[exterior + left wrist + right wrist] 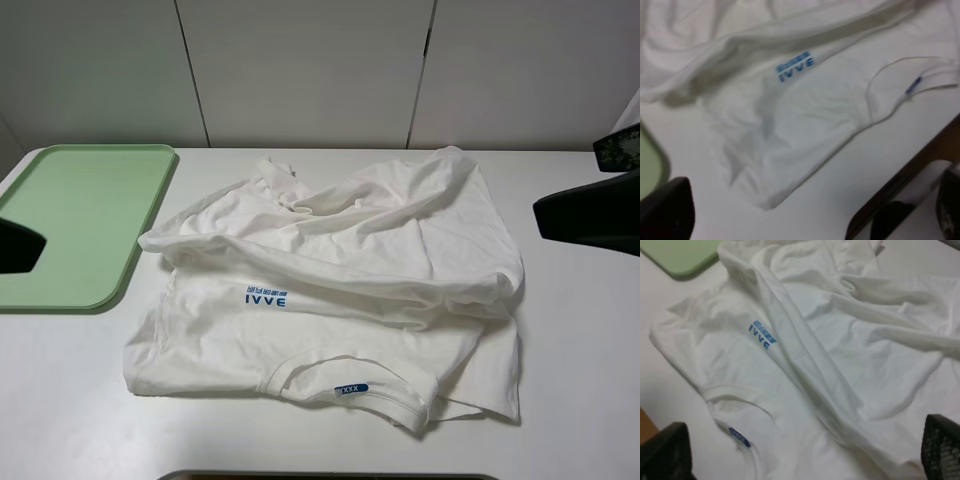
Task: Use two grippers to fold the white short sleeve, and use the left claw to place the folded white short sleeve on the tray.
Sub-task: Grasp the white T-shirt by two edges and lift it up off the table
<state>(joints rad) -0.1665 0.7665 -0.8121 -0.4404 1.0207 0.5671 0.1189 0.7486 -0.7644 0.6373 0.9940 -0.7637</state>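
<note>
Overall: a white bench (60, 400) carries the white short sleeve and the tray, with one black hand at each side of the high view.
White short sleeve (330, 270): lies in the middle of the bench, loosely doubled over, its far half rumpled and thrown forward across the chest. It is not on the tray; its left edge lies just beside the tray's rim.
Lettering (266, 297): blue, showing just below the edge of the folded-over cloth.
Neck label (351, 388): blue, inside the collar, which lies towards the near edge of the bench.
Tray (80, 220): pale green, flat on the bench to the left of the shirt.
Left hand (22, 246): at the left border of the high view, over the tray's near part, apart from the shirt. Its wrist view shows one dark finger (665, 210) plainly; the other is probably the blurred dark shape at the opposite border. Spread, gripping nothing.
Right hand (585, 192): at the right border of the high view, over bare bench, apart from the shirt. Its two fingers (942, 445) stand wide apart with only bare bench lying below them.
</note>
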